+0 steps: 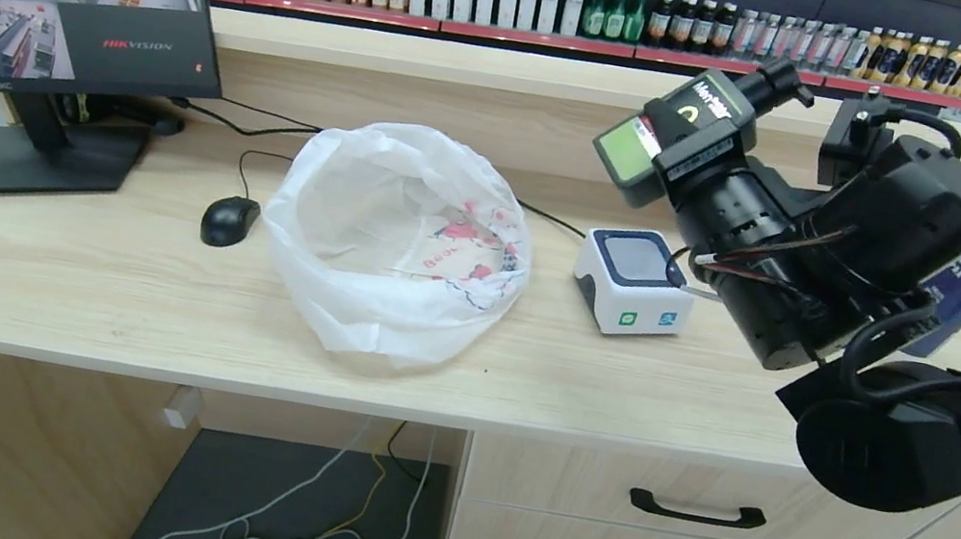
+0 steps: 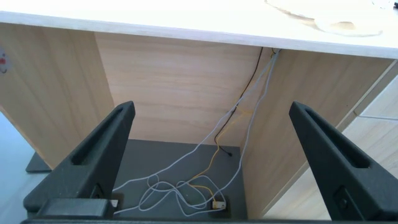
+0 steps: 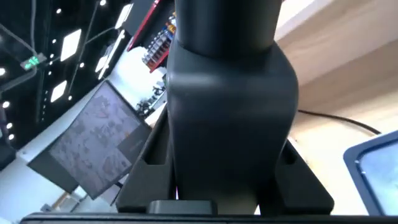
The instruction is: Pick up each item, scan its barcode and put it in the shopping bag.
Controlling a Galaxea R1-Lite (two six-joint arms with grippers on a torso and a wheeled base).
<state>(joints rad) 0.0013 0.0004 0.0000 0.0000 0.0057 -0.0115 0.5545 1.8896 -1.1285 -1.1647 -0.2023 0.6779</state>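
Now, in the head view, your right end effector (image 1: 718, 134) is clamped on the item (image 1: 647, 146), a dark bottle. It is held tilted in the air, seemingly just above the scanner (image 1: 635, 281). The bag (image 1: 398, 236) sits open on the tabletop (image 1: 97, 284) to the scanner's left. I judge you are at the scan. Turn the wrist so the barcode faces the scanner's window, then bring the item squarely over the glass. I cannot tell where the barcode lies.

In the left wrist view, your left end effector (image 2: 211, 155) hangs below the tabletop's edge with its fingers wide apart, holding nothing. Leave it there.

In the right wrist view, the item sits gripped between the fingers. The scanner lies near but off to one side, so centre over it first.
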